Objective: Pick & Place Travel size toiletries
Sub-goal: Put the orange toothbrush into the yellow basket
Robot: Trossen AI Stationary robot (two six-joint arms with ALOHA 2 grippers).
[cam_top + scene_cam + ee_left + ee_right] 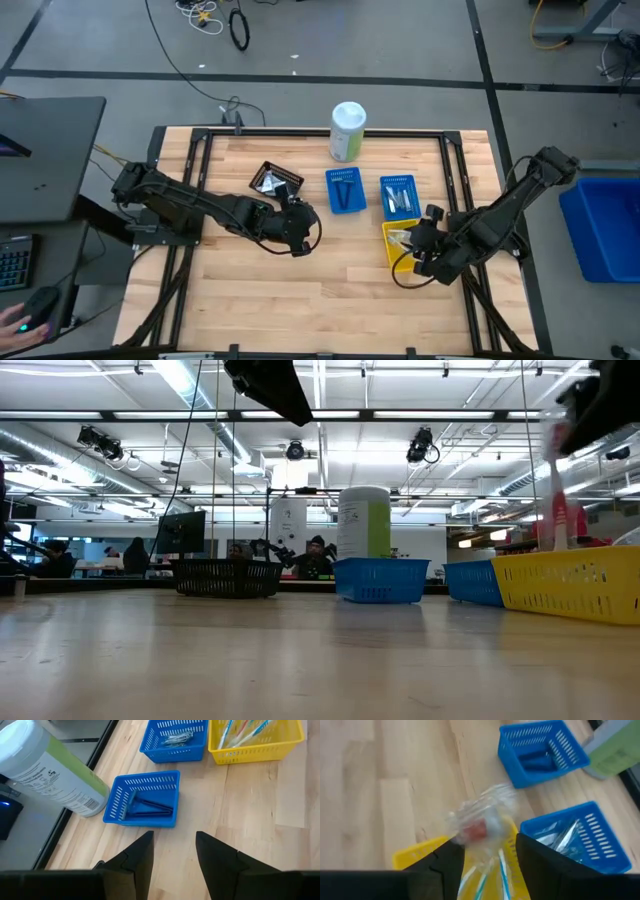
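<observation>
The right hand (482, 857) was seen above the yellow bin (399, 243) near the bench's right edge, its fingers parted. A wrapped toothbrush (480, 827), red-headed in crinkled clear film, stood between them, upright and partly in the bin; whether it was touched by the pads could not be told.

Risk, as judged: the slippery film might catch on a pad and be dragged out when the hand lifts, or the upright piece might tip over the bin's low wall onto the wood.

The left hand (172, 855) was held with fingers apart over bare bench near the middle, nothing between them.

Materials: the bins were of slotted rigid plastic. Dark-handled razors (150, 807) lay in the nearer blue bin (142, 800); clear-wrapped items lay in the farther blue bin (175, 740). A black mesh basket (275, 179) and a smooth white-and-green canister (347, 131) stood toward the far edge. The bench was pale planked wood.
</observation>
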